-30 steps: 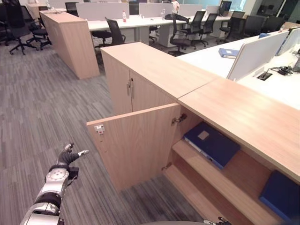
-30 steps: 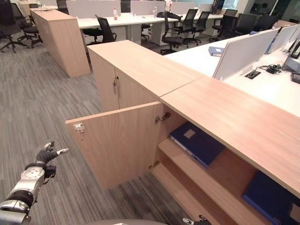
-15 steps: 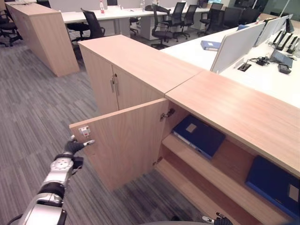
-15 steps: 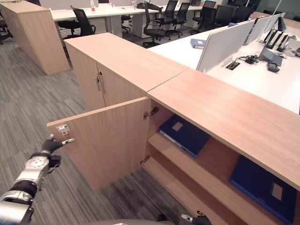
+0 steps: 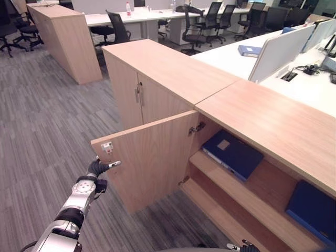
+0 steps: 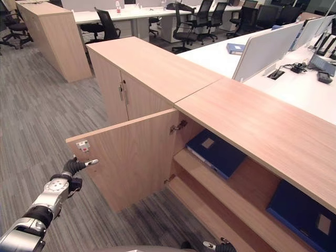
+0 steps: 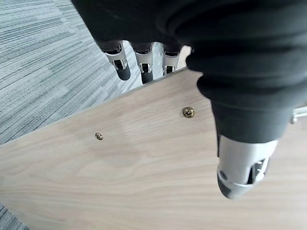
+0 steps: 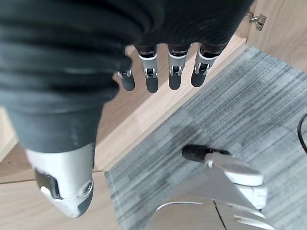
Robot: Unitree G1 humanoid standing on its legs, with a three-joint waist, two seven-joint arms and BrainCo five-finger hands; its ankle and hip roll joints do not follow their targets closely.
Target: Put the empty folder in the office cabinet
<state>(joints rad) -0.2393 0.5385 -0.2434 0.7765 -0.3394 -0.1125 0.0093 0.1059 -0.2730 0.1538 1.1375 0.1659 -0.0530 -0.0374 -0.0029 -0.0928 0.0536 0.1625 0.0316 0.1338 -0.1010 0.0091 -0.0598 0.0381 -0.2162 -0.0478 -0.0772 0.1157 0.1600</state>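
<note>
A blue folder lies flat on the upper shelf of the open wooden cabinet. A second blue folder lies further right on the same shelf. The cabinet door stands swung out over the carpet. My left hand is at the door's free edge, open, with its fingers reaching past the edge and its thumb over the door's face. My right hand is open and holds nothing. It hangs low by the cabinet's bottom shelf, and its fingertips show at the lower edge.
A closed cabinet adjoins the open one on the left. Behind them stand white desks with divider screens, another blue folder and office chairs. A tall wooden counter stands at the far left on grey carpet.
My left hand has moved from out on the carpet up to the door's free edge. The camera has shifted; the door and the folders have stayed in place.
</note>
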